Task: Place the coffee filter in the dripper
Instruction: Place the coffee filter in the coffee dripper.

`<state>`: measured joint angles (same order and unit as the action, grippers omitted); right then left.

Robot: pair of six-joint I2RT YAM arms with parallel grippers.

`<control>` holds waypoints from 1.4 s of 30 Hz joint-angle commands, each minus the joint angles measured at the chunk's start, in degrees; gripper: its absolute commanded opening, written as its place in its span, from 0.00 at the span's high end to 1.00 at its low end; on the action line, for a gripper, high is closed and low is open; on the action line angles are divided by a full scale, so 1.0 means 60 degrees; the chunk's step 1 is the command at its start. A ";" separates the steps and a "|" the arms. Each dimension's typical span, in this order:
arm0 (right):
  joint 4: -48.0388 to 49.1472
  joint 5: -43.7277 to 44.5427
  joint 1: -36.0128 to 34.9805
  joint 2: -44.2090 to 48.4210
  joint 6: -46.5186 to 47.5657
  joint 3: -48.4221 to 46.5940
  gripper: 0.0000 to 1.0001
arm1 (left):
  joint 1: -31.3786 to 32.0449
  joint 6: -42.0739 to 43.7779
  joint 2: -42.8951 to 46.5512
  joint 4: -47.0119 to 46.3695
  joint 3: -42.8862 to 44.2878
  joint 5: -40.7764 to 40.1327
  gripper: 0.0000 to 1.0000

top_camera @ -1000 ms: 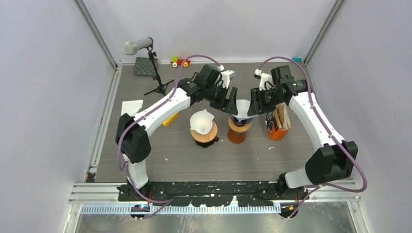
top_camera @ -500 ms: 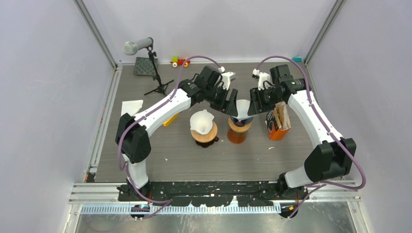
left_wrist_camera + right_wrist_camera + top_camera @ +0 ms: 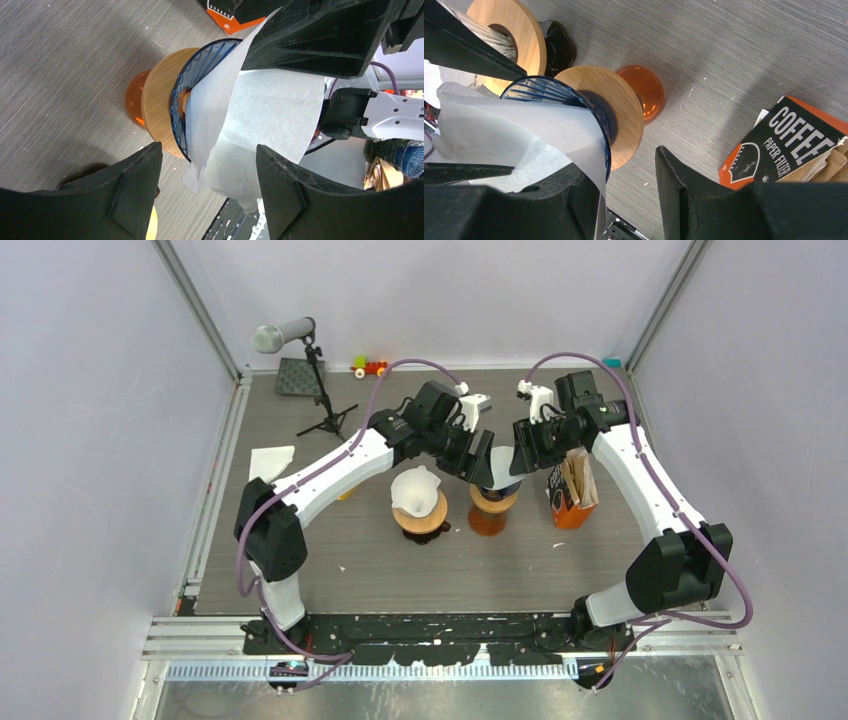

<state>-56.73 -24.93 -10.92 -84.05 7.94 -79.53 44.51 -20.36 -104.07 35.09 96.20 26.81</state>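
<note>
A white paper coffee filter [image 3: 499, 460] [image 3: 270, 110] [image 3: 524, 130] sits partly in the blue ribbed dripper [image 3: 200, 60] [image 3: 539, 87], its upper part sticking out past the rim. The dripper has a wooden collar [image 3: 624, 115] and stands on an orange carafe [image 3: 488, 520]. My left gripper [image 3: 478, 462] [image 3: 209, 150] is open, its fingers either side of the filter's loose edge without pinching it. My right gripper [image 3: 522, 452] [image 3: 624, 160] is also open. One of its fingers [image 3: 569, 200] lies against the filter and the dripper's rim.
A second dripper with a white filter [image 3: 418, 490] stands just left on a dark carafe. An orange and black coffee filter box [image 3: 570, 495] [image 3: 784, 145] stands to the right. At the back left are a microphone stand [image 3: 318, 390], a toy [image 3: 370, 367] and white paper [image 3: 270, 460].
My left gripper has barely moved. The right gripper has edged slightly back. Both pairs of jaws stand about as wide as before.
</note>
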 commanded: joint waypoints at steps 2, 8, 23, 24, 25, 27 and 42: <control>0.0343 -0.0076 -0.0031 -0.0055 0.0225 -0.0296 0.53 | -0.0007 0.0127 0.0676 -0.0436 -0.0140 -0.0213 0.29; 0.0525 -0.0098 -0.0085 0.0067 0.0402 -0.0032 0.53 | -0.0006 0.0140 0.0624 -0.0410 -0.0099 -0.0284 0.29; 0.0423 -0.0188 -0.0270 0.0323 0.1061 0.0101 0.53 | -0.0085 0.0427 0.0333 -0.0055 0.0713 -0.0702 0.23; 0.0418 -0.0189 -0.0273 0.0326 0.1076 0.0109 0.53 | -0.0104 0.0435 0.0318 -0.0041 0.0746 -0.0721 0.23; 0.0415 -0.0210 -0.0286 0.0336 0.1098 0.0121 0.53 | -0.0127 0.0434 0.0297 -0.0030 0.0783 -0.0759 0.22; 0.0395 -0.0237 -0.0303 0.0334 0.1156 0.0126 0.53 | -0.0197 0.0435 0.0235 -0.0004 0.0856 -0.0809 0.22; 0.0312 -0.0368 -0.0376 0.0298 0.1330 0.0058 0.53 | -0.0505 0.0407 -0.0342 0.0159 0.1075 -0.0318 0.23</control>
<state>-55.35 -26.20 -12.80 -84.03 15.14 -78.74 41.45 -18.81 -105.14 35.66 100.38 22.61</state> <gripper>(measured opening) 0.472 0.774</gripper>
